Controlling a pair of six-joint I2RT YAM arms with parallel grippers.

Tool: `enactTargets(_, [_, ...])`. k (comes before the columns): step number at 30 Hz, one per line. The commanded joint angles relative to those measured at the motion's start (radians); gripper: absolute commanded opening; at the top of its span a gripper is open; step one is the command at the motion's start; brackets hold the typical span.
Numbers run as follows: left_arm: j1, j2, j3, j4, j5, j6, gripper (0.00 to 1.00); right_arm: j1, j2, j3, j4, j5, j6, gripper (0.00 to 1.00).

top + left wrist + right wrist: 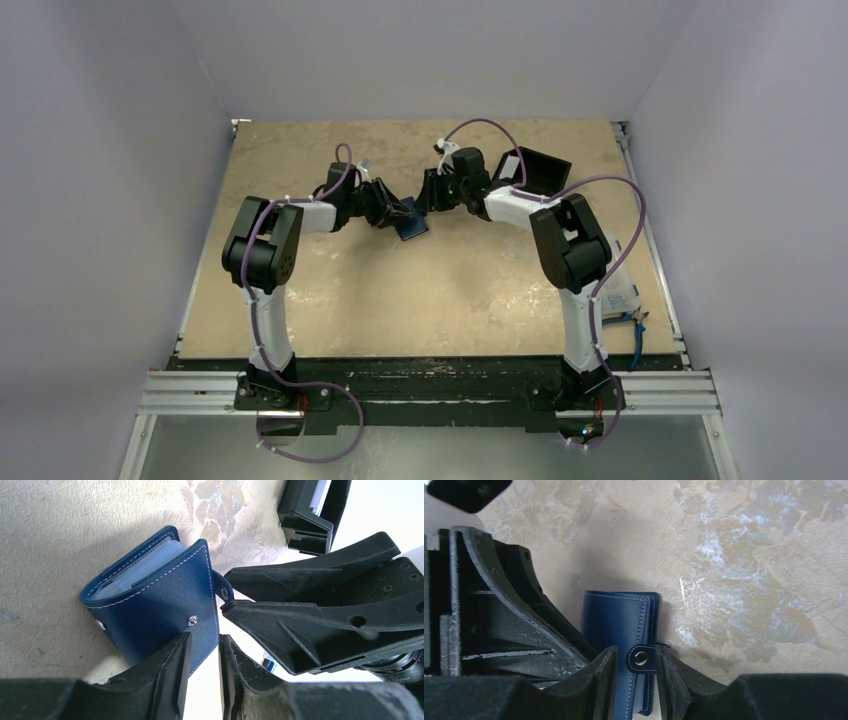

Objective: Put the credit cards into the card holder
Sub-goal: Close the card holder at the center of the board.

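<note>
The navy card holder (411,227) (150,605) (614,620) lies at the far middle of the table, unsnapped. Its covers gape a little over clear sleeves. My left gripper (393,214) (204,642) stands at its lower corner with the jaws apart. The front cover's corner reaches into the gap, and light shows beside it. My right gripper (429,196) (636,652) faces it from the other side, open. Its fingers flank the snap tab (641,658) (225,592), and the right finger touches the tab's fold. I cannot make out any credit cards.
A black open-sided box (540,168) (307,520) holding something white stands at the far right behind my right arm. A clear plastic box (620,290) lies at the table's right edge. Both arms reach inward and nearly touch over the card holder.
</note>
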Motion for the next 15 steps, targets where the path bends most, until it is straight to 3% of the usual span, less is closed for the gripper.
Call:
enactTargets(1, [-0.016, 0.038, 0.005, -0.057, -0.051, 0.042, 0.31, 0.005, -0.004, 0.037, -0.019, 0.047, -0.035, 0.4])
enactTargets(11, [-0.016, 0.039, 0.004, -0.057, -0.051, 0.041, 0.31, 0.006, -0.03, 0.019, -0.002, 0.041, -0.032, 0.26])
enactTargets(15, [-0.016, 0.039, 0.004, -0.056, -0.051, 0.042, 0.31, 0.005, -0.05, 0.003, 0.01, 0.041, -0.023, 0.26])
